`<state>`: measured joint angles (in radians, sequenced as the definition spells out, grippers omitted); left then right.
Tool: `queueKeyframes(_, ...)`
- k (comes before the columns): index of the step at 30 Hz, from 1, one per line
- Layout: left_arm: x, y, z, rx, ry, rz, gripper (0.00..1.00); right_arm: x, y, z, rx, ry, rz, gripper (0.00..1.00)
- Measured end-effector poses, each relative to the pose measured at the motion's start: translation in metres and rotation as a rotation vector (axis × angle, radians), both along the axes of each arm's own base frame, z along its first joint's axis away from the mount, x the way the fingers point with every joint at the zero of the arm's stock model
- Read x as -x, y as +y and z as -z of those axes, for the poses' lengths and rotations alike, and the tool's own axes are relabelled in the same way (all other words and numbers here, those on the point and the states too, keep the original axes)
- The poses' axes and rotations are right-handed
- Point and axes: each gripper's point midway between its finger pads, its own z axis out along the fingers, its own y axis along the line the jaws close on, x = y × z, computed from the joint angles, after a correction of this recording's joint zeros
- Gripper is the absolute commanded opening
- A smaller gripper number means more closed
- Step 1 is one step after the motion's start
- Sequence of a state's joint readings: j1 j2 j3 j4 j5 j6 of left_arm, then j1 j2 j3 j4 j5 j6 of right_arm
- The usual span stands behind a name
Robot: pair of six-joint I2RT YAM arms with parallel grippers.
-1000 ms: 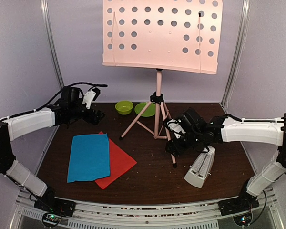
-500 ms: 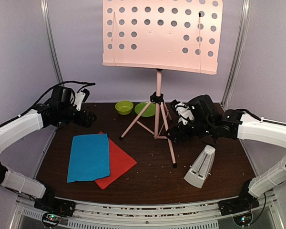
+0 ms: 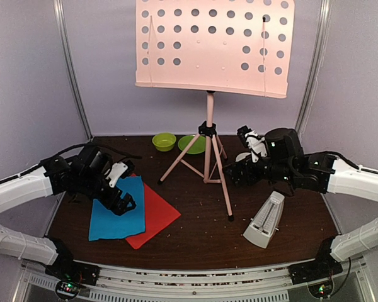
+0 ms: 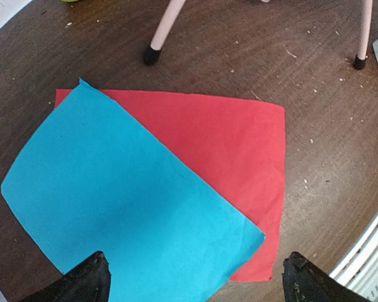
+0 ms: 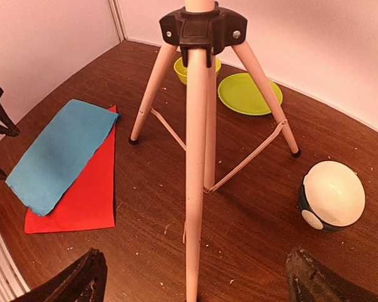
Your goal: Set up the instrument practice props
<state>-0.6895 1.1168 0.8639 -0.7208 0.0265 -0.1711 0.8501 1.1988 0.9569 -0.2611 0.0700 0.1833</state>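
The blue sheet (image 4: 120, 195), overlapping the red sheet (image 4: 239, 145), lies just below the left gripper (image 4: 196, 280), spread wide and empty. The music stand (image 5: 198, 126) rises just ahead of the right gripper (image 5: 195, 280), likewise wide, empty. Dark crumb-flecked table (image 3: 201, 229), lilac walls (image 3: 25, 75).

left gripper (image 3: 125, 201): moved from just past 12 o'clock of the blue sheet (image 3: 107, 221) to over its middle | right gripper (image 3: 238, 171): pulled back toward 12 o'clock, away from the metronome (image 3: 264, 220), now farther from it
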Motion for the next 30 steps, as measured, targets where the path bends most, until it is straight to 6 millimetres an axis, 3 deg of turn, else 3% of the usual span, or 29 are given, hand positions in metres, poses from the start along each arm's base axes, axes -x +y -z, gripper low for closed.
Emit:
queueKeyframes(5, 0.027, -0.015, 0.005, -0.003, 0.055, 0.044, 0.87, 0.008, 0.01, 0.002, -0.024, 0.029, -0.066, 1.0)
queueKeyframes(13, 0.049, -0.034, 0.043, -0.175, 0.181, 0.098, 0.65, 0.025, 0.031, -0.004, -0.098, 0.064, -0.201, 1.0)
queueKeyframes(17, 0.054, -0.036, 0.056, -0.217, 0.214, 0.126, 0.55, 0.029, 0.038, -0.007, -0.126, 0.067, -0.238, 1.0)
queueKeyframes(30, 0.058, -0.039, 0.102, -0.351, 0.302, 0.225, 0.42, 0.032, 0.041, -0.001, -0.148, 0.081, -0.253, 1.0)
